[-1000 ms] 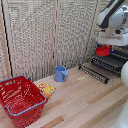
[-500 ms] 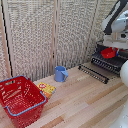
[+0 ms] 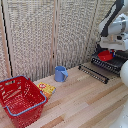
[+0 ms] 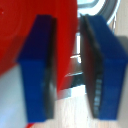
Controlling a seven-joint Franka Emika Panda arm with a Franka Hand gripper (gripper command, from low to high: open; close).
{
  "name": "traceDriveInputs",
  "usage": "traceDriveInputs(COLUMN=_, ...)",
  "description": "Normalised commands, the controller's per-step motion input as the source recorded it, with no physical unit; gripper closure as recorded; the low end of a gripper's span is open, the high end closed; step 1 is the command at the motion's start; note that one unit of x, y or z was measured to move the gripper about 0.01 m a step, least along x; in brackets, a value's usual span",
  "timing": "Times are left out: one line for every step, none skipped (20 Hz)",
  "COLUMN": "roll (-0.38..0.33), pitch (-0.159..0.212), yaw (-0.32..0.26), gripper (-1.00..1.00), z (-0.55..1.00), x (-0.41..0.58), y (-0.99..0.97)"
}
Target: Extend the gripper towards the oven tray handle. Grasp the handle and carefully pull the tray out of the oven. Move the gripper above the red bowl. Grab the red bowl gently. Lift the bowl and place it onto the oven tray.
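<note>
At the exterior view's right, my gripper hangs just over the dark tray. It is shut on the rim of the red bowl, which sits low over the tray. In the wrist view the bowl fills one side. Its wall runs between the two blue fingers, against one pad and with a thin gap to the other. Tray wires show beneath. The arm hides the oven body.
A long dark ribbed strip lies on the wooden table in front of the tray. A blue cup stands mid-table, with a yellow item and a red mesh basket at the exterior view's left. Slatted screens stand behind.
The gripper has come down with the red bowl, from above the tray to just over it. Nothing else on the table has moved.
</note>
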Motion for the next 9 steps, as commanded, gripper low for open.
traceDriveInputs(roll=0.0, pitch=0.026, yaw=0.0, gripper=-1.0, z=0.34, x=0.211, y=0.0)
traceDriveInputs(roll=0.0, pitch=0.03, yaw=0.0, gripper=-1.0, z=0.35, x=0.214, y=0.0)
traceDriveInputs(roll=0.0, pitch=0.027, yaw=0.0, gripper=-1.0, z=0.39, x=0.2, y=0.0)
traceDriveInputs(roll=-0.002, pitch=0.017, yaw=-0.031, gripper=-1.0, z=0.47, x=0.214, y=0.0)
traceDriveInputs(roll=0.0, pitch=0.0, yaw=-0.052, gripper=-1.0, z=0.55, x=0.171, y=0.0)
traceDriveInputs(roll=0.0, pitch=0.0, yaw=-0.079, gripper=-1.0, z=0.6, x=0.234, y=0.0)
traceDriveInputs(roll=0.012, pitch=0.0, yaw=-0.087, gripper=-1.0, z=0.59, x=0.211, y=0.0)
traceDriveInputs(roll=0.006, pitch=0.017, yaw=-0.111, gripper=-1.0, z=0.58, x=0.257, y=0.0)
traceDriveInputs(roll=0.0, pitch=0.0, yaw=-0.153, gripper=-1.0, z=0.53, x=0.194, y=0.09)
